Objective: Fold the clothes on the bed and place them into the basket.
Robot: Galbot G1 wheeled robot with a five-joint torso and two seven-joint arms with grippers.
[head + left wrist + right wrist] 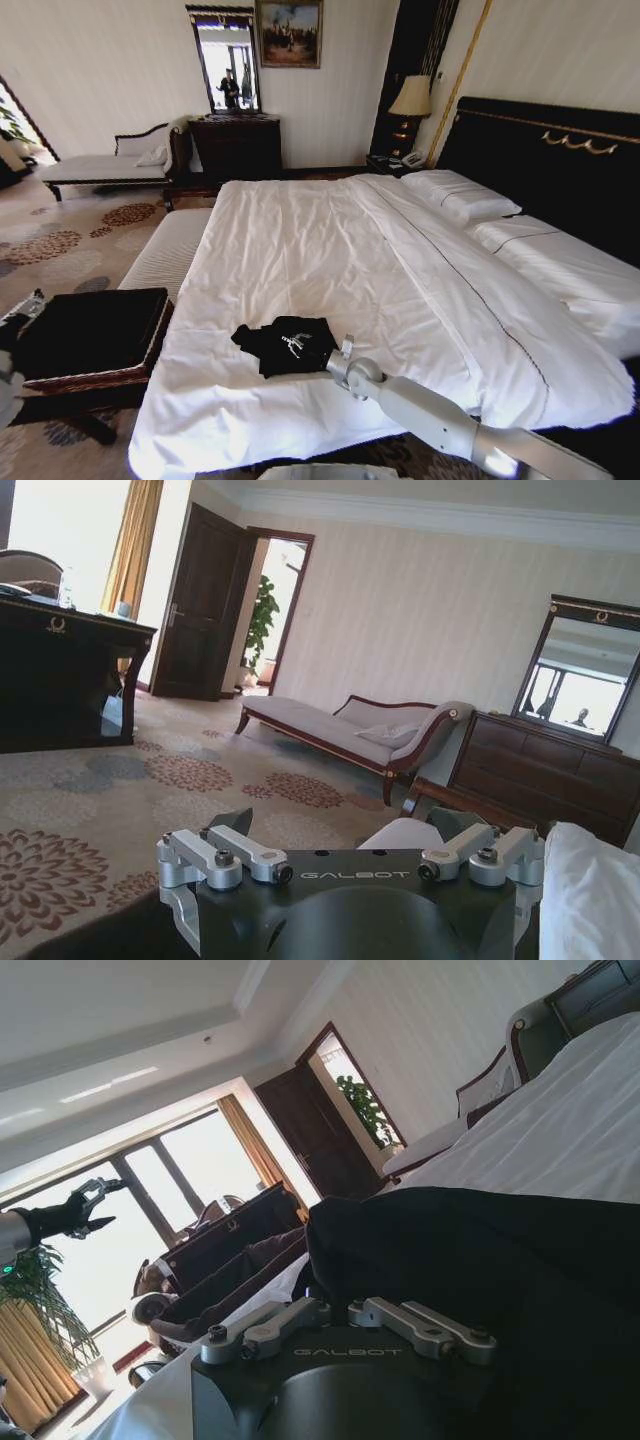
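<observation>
while the black t-shirt [287, 343] lay crumpled near the bed's [330, 260] foot edge, the right gripper [335, 357] touched it, its fingers nearly shut. the left gripper [350, 865] stood open beside the bed, near the basket [92, 338].

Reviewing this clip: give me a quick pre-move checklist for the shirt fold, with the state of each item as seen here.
1. T-shirt on the bed, near its foot edge: ok.
2. T-shirt laid flat for folding: not ok, it lies bunched.
3. Right gripper at the shirt's edge: ok; its fingers are nearly shut.
4. Basket beside the bed, on the robot's left, black lining bare: ok.
5. Left gripper raised away from the bed, off the shirt: ok.
</observation>
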